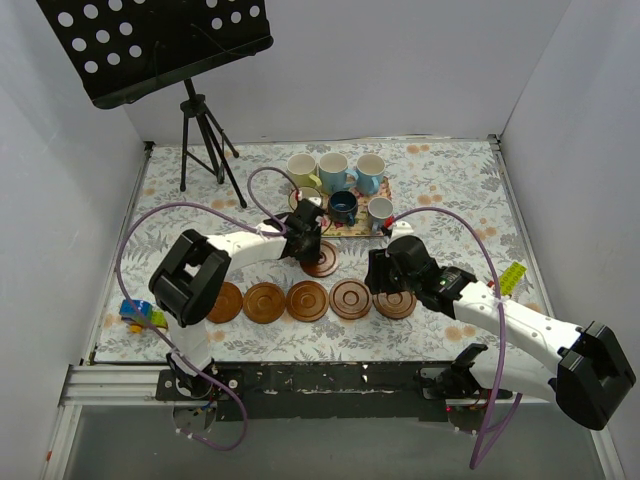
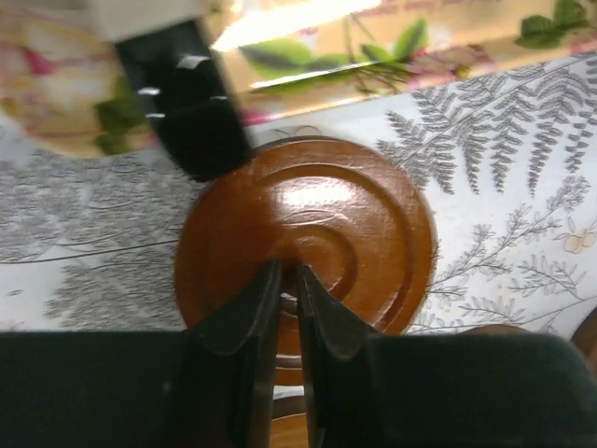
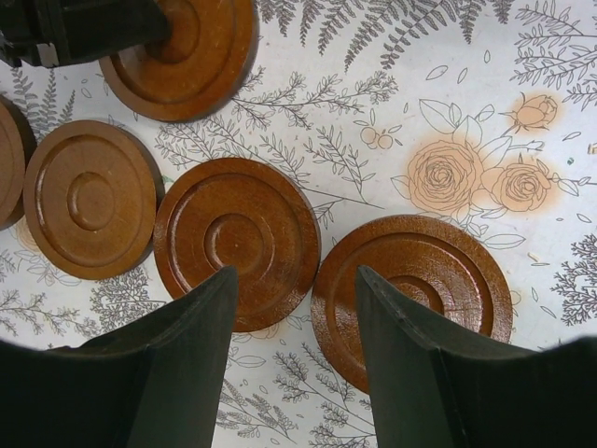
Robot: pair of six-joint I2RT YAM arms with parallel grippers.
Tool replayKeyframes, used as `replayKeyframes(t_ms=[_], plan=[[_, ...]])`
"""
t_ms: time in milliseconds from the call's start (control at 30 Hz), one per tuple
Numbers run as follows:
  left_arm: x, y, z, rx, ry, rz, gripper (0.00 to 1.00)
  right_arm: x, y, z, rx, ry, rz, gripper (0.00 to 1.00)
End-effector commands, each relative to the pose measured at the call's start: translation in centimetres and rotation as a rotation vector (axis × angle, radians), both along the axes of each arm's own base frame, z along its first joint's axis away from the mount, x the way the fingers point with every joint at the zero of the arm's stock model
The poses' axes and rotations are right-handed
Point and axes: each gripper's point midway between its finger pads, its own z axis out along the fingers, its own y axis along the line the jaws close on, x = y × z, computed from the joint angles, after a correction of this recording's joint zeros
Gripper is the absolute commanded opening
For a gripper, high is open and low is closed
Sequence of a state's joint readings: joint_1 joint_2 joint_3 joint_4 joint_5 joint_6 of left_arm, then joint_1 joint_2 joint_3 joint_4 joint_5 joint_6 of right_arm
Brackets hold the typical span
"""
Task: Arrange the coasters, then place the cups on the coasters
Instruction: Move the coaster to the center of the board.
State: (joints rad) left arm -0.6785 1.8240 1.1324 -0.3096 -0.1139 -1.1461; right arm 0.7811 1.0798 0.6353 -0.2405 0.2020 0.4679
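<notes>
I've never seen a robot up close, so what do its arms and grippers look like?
The left arm and right arm are white with chunky black joints. A purple cable loops off each. The left gripper and right gripper have dark tapered fingers.

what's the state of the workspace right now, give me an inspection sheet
surface: fern and rose print tablecloth, lying flat
job's things: row of five coasters near the arms; sixth coaster between the row and the floral tray; six mugs grouped on the tray, none on a coaster
clutter: small multicoloured object at the left edge; yellow-green object at the right
grippers: left gripper nearly shut, tips over the sixth coaster's middle; right gripper open above the row's right end
cables: purple cables loop off both arms
surroundings: black music stand on a tripod; white walls
</notes>
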Motion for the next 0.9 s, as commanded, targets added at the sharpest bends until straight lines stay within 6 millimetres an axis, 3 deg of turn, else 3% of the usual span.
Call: replayKeyframes(t_ms=[0,133,333,467,600,700,867], plan=[[-0.4,-3.0,0.4,-0.054,0.01,-0.02,0.16,-0.2,-0.6,-0.3,-0.015,-0.003,-0.017,0.61],[-0.3,-4.0,1.5,-0.081,-0.018,-0.032,0.26,0.4,-0.8,0.1,-0.035,-0.028,-0.024,0.62],[0.0,-3.4,3.9,-0.085,-0.089,-0.042,0.4,2.5,-0.3,1.8,-0.067,-0.092,-0.032,0.68],[0.4,-3.0,6.9,-0.099,-0.173,-0.058,0.49,4.3,1.5,2.3,-0.079,-0.094,0.01,0.68],[0.4,-1.9,10.3,-0.107,-0.268,-0.077,0.67,6.1,3.3,2.9,-0.076,-0.101,0.037,0.68],[0.8,0.7,12.3,-0.105,-0.321,-0.048,0.77,7.0,4.4,2.5,-0.069,-0.079,0.056,0.68],[2.4,8.6,13.8,-0.126,-0.375,0.071,0.81,8.3,6.4,1.5,-0.067,-0.049,0.094,0.68]])
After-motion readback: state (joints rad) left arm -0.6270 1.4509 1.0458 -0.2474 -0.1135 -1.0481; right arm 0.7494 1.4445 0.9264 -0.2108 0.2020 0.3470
